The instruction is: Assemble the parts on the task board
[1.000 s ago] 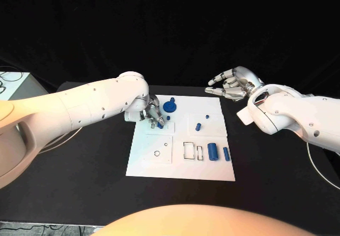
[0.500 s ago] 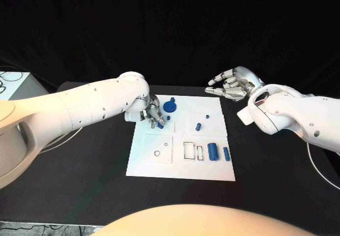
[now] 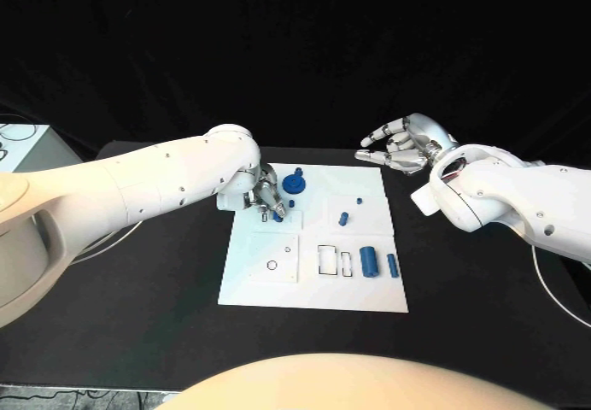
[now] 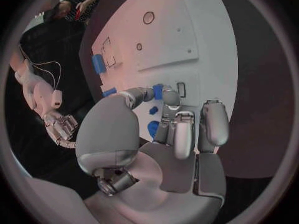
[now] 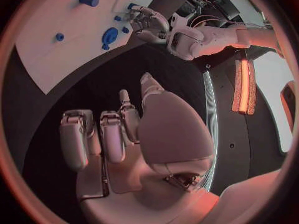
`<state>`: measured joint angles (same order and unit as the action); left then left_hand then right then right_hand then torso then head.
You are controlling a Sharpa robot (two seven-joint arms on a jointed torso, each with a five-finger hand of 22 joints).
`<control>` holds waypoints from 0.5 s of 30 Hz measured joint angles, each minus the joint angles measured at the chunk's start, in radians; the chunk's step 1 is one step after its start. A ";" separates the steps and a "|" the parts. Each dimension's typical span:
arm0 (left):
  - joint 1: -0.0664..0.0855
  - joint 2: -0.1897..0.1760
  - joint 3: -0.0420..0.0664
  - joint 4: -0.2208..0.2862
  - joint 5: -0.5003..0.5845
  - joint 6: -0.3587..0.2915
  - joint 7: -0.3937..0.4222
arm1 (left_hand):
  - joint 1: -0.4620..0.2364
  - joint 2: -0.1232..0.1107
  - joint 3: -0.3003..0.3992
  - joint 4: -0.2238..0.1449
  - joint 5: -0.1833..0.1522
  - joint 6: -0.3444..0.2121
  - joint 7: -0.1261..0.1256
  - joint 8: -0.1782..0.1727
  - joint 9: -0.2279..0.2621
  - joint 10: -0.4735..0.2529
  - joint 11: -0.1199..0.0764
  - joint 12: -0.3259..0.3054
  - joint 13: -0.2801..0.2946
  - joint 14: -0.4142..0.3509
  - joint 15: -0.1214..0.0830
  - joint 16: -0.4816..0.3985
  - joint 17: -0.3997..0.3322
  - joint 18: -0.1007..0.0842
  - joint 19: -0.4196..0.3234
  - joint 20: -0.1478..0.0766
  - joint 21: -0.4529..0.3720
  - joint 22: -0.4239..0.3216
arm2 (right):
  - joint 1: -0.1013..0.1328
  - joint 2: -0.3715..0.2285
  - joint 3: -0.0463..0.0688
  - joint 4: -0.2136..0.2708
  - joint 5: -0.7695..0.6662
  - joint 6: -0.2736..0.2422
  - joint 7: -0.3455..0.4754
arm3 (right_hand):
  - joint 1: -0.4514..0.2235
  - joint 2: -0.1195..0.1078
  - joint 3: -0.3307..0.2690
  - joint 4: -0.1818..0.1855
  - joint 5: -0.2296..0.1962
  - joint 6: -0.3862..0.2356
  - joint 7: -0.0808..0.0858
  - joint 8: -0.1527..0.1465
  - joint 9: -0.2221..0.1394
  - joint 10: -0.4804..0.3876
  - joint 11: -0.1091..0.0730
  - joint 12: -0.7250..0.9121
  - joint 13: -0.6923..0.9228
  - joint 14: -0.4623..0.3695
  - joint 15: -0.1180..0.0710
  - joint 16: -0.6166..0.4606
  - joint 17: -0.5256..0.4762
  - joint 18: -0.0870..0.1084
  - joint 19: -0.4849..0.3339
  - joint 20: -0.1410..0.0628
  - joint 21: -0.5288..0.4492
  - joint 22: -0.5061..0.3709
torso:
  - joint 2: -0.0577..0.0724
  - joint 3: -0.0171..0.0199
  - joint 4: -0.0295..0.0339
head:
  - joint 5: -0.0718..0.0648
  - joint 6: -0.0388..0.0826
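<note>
We see the white board (image 3: 314, 265) lying in the middle of the black table (image 3: 148, 282), with the blue parts spread over it. Our left robot hand (image 3: 262, 195) is down on the board's far left corner, and its fingertips (image 4: 169, 98) pinch a small blue peg (image 4: 158, 91) right beside a small rectangular slot (image 4: 181, 88). In the head view that peg (image 3: 278, 216) shows just under the fingers, at the slot's edge; we cannot tell whether it is already seated.

Just beside this robot hand, toward the board's far edge, stands a round blue knob (image 3: 295, 183). Near the board's middle lie a short blue stud (image 3: 345, 219) and a tiny blue dot (image 3: 359, 202), apart from each other. Toward the right near side, a thick blue cylinder (image 3: 368, 260) lies next to a rectangular outline (image 3: 329, 260), and a thinner blue pin (image 3: 393, 266) lies just right of the cylinder. A ring outline (image 3: 270, 266) marks the left near panel.

Our right robot hand (image 3: 401, 143) hangs above the table beyond the board's far right corner, well apart from the parts. Its fingers (image 5: 102, 137) are loosely curled and spread, with nothing in them.
</note>
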<state>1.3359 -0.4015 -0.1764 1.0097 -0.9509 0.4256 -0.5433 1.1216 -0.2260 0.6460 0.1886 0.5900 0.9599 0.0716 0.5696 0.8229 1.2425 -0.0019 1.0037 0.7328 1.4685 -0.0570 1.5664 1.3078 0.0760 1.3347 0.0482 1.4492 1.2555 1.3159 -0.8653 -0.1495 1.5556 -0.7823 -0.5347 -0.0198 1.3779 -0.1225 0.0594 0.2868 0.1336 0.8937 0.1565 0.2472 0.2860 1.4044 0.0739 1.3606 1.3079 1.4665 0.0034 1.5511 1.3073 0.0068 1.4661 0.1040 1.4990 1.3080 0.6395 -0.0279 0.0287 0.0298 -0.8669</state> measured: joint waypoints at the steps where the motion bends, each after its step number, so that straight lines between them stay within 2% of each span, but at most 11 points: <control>1: 0.000 0.001 -0.001 -0.001 0.000 0.000 0.000 | 0.000 0.000 0.000 0.000 0.000 0.000 0.000 0.000 0.000 0.000 0.000 0.000 0.000 0.000 0.000 0.000 0.000 0.000 0.000 0.000 0.000 0.000 | 0.000 0.000 0.000 0.000 0.000 0.000 0.000 | 0.000 0.000 0.000 0.000 0.000 0.000 0.000 0.000 0.000 0.000 0.000 0.000 0.000 0.000 0.000 0.000 0.000 0.000 0.000 0.000 0.000 0.000 | 0.000 0.0001 0.0000 | 0.000 -0.001; 13: 0.001 0.006 -0.005 -0.006 0.000 -0.001 0.002 | 0.000 0.000 0.003 0.003 0.000 0.000 0.000 -0.001 0.000 0.000 0.000 0.000 -0.001 0.000 0.000 0.000 0.000 0.000 0.000 0.000 0.000 -0.001 | 0.000 0.000 0.000 0.001 0.000 0.000 0.000 | 0.000 0.000 0.000 0.000 0.000 0.000 0.000 0.000 0.000 0.000 0.000 0.000 0.000 0.000 0.000 0.000 0.000 0.000 0.000 0.000 0.000 0.000 | -0.001 0.0002 0.0008 | -0.003 -0.003; 15: 0.001 0.007 -0.005 -0.007 0.000 -0.001 0.002 | -0.013 0.013 0.003 0.003 -0.008 0.000 0.000 -0.004 0.004 0.000 0.000 0.006 0.005 0.000 0.000 0.000 0.000 0.000 0.000 0.000 0.000 -0.002 | 0.000 0.000 0.000 0.001 0.000 0.000 0.000 | 0.000 0.000 0.000 0.000 0.000 0.000 0.000 0.000 0.000 0.000 0.000 0.000 0.000 0.000 0.000 0.000 0.000 0.000 0.000 0.000 0.000 0.000 | -0.001 0.0002 0.0008 | -0.004 -0.004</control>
<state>1.3367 -0.3950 -0.1815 1.0030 -0.9507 0.4243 -0.5417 1.1088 -0.2131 0.6490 0.1916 0.5816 0.9599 0.0717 0.5657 0.8271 1.2430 -0.0016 1.0097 0.7378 1.4687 -0.0569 1.5664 1.3077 0.0761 1.3346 0.0482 1.4492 1.2532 1.3158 -0.8653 -0.1495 1.5571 -0.7824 -0.5346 -0.0197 1.3779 -0.1225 0.0594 0.2868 0.1337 0.8937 0.1565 0.2472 0.2860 1.4045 0.0739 1.3606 1.3077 1.4665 0.0034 1.5511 1.3073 0.0068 1.4661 0.1040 1.4990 1.3078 0.6388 -0.0277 0.0294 0.0260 -0.8706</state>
